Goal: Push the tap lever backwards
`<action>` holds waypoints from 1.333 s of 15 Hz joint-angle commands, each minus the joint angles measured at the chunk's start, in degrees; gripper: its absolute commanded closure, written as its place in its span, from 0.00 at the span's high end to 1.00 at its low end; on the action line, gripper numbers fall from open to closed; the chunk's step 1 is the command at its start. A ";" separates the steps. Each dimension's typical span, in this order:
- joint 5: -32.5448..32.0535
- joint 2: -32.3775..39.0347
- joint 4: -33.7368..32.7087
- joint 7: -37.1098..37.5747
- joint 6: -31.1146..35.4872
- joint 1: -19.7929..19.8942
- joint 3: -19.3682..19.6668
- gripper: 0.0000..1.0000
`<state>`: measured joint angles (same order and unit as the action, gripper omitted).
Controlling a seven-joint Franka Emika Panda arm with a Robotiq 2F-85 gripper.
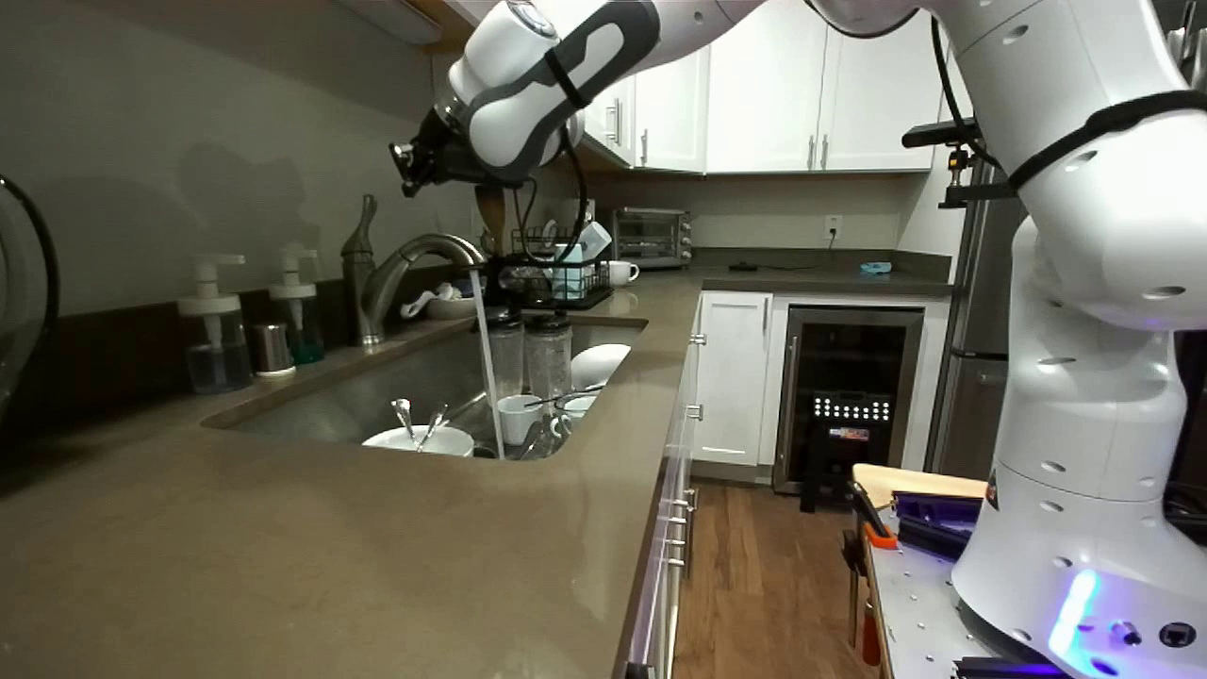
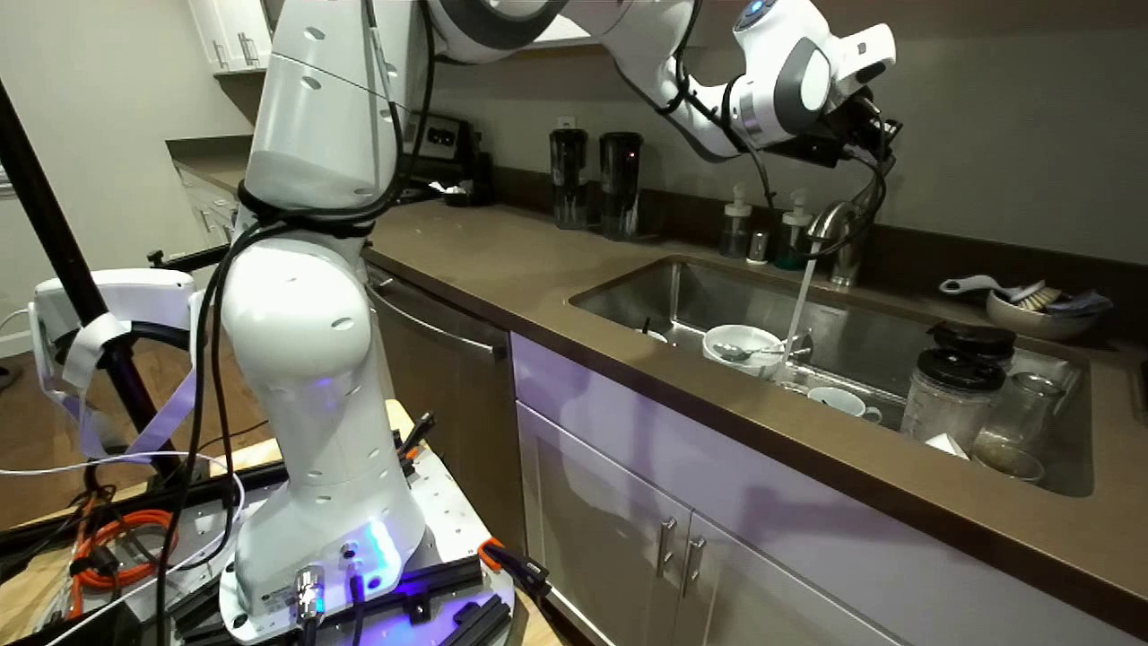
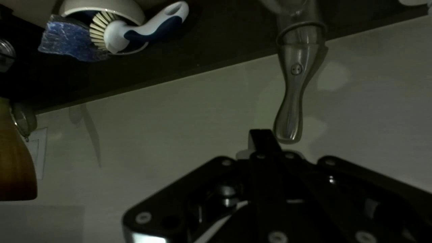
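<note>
The tap lever [image 1: 360, 236] is a slim silver-grey handle rising upright from the faucet base, behind the arched spout [image 1: 429, 249]. Water runs from the spout into the sink. In the wrist view the lever [image 3: 293, 94] hangs inverted, its rounded tip just right of my fingertips. My gripper [image 3: 261, 131] is shut, with its fingertips together and nothing between them. In an exterior view the gripper [image 1: 404, 170] is higher than the lever's tip, with a visible gap. In an exterior view the gripper [image 2: 888, 135] and its cables partly hide the lever [image 2: 866, 193].
The sink [image 2: 762, 287] holds bowls, cups and jars. Soap bottles [image 1: 212, 325] stand beside the faucet. A bowl with a brush [image 2: 1040, 309] is on its other side, near a dish rack [image 1: 566, 278]. The wall [image 3: 168, 135] is behind the lever.
</note>
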<state>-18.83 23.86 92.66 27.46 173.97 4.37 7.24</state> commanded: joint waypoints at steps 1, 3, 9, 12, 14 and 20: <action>-1.20 -7.71 9.67 0.97 0.17 -1.08 1.40 0.00; -0.02 -11.41 13.76 -0.68 -1.34 0.15 -0.21 0.00; 2.23 -21.46 22.98 -2.40 -7.14 0.65 -1.11 0.00; 3.08 -24.94 25.12 -2.94 -12.49 0.05 -1.02 0.00; 3.63 -26.60 25.77 -3.25 -15.63 -0.30 -1.00 0.00; 3.38 -30.06 26.83 -3.18 -20.13 -0.85 -1.13 0.52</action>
<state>-17.17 -3.00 117.33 26.75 156.03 4.12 6.38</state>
